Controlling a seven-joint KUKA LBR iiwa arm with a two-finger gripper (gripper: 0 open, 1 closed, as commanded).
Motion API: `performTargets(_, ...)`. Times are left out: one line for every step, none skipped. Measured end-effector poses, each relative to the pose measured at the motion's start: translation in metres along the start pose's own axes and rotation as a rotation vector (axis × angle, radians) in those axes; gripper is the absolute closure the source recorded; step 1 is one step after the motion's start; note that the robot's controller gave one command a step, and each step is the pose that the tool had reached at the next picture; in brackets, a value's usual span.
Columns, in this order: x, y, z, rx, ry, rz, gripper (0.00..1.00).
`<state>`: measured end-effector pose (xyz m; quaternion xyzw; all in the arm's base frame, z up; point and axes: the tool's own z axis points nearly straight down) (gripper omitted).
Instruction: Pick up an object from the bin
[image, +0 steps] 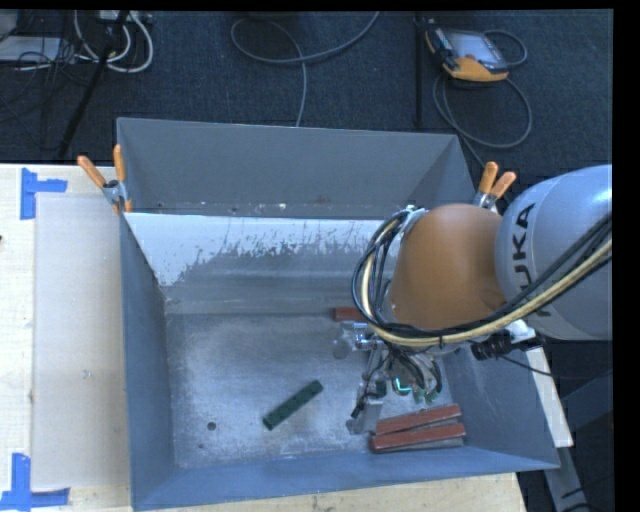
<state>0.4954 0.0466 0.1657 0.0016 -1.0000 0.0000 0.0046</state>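
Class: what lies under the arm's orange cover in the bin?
The gripper hangs below the cover, beside two red-brown bars. A red-brown piece pokes out at the cover's left edge; its remainder is covered.

Brand: "KUKA", the one text that can be read.
Lettering: bold black capitals (524, 238) on a pale grey ground.
Carrier: the rounded pale grey casing of the robot arm (572, 250), at the right of the frame, mid-height.
Position: near the casing's left edge, just right of the orange-brown wrist cover (445, 265).
Direction: the letters are turned on their side and run in a near-vertical line.
Orange-and-grey handheld unit (470, 52), upper right of the frame: any marking is too small to read.
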Motion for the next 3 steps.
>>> performTargets(-0.022,0.061,0.097,0.001,-0.004,-0.381,0.00)
performTargets(-0.023,0.060,0.096,0.001,-0.007,-0.375,1.00)
performTargets(-0.015,0.085,-0.037,0.003,-0.015,-0.640,1.00)
